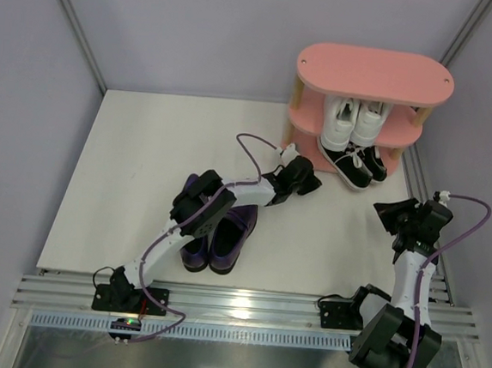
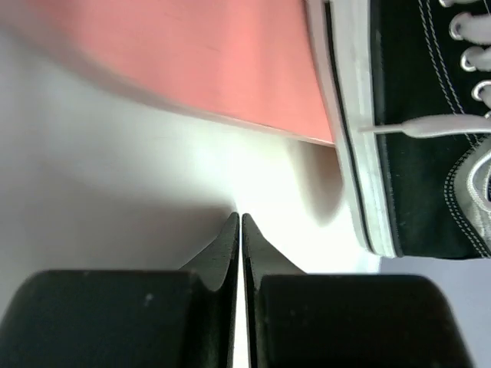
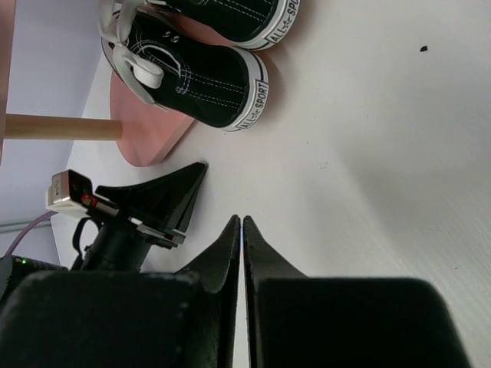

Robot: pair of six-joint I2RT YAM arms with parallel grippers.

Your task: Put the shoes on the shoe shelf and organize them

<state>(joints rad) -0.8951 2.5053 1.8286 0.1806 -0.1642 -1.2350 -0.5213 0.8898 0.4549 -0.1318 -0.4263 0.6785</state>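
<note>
Two black sneakers (image 1: 351, 169) on shoe shelf (image 1: 376, 75), long axes toward table (image 1: 145, 158) near edge, left end effector (image 2: 238, 222) and right end effector (image 3: 241, 224) closed, empty

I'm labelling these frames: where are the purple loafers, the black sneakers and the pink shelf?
purple loafers (image 1: 227, 244): top external view, right-hand shoe's upper.
black canvas sneakers (image 3: 207, 80): right wrist view, nearer shoe's canvas side.
pink shoe shelf (image 1: 372, 74): top external view, top board.

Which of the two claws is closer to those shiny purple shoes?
Left. The left gripper sits beyond the purple loafers at the pink shelf, its arm stretching over them; the right gripper is farther, to their right near the black sneakers.
</note>
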